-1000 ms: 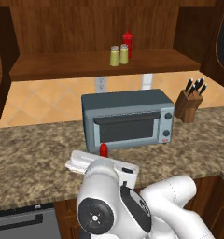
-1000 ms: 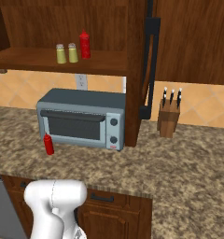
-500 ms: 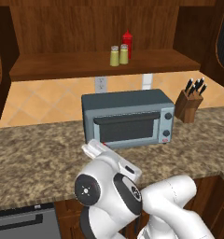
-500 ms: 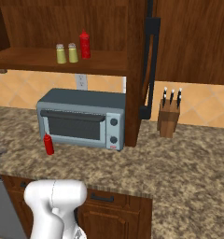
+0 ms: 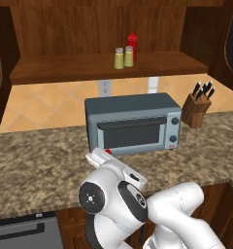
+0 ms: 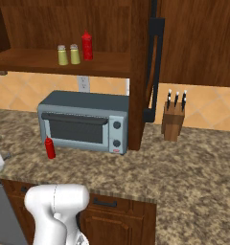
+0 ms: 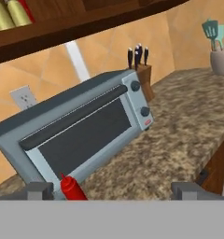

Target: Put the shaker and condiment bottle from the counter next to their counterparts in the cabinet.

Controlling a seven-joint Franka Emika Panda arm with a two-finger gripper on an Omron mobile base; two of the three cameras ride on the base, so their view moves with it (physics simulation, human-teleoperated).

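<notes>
The arm is being brought forward toward the toaster oven (image 6: 83, 122): compared with a second ago, the white hand is now being seen at the front left corner of the toaster oven in the left base view, close to where it was before. The base is not being moved, since the toaster oven and the knife block (image 6: 173, 119) are being shown at the same places as before. This is being judged as the approach for picking up the condiment bottle (image 6: 50, 147).

The gripper (image 7: 115, 192) is being held wide apart, with nothing between its tips except the condiment bottle standing ahead of them, nearer to the left tip in the hand view and not yet being touched.

The condiment bottle is standing upright on the counter, just in front of the lower left corner of the toaster oven. It is being seen as a slim red bottle with a tapered nozzle.

Above the toaster oven, on the shelf of the cabinet (image 5: 65, 68), one shaker (image 5: 119, 59) is standing just beside a second shaker (image 5: 129, 56), with the twin bottle (image 5: 132, 41) just behind them. So the shaker part is being judged as done already, and the bottle part is remaining
</notes>
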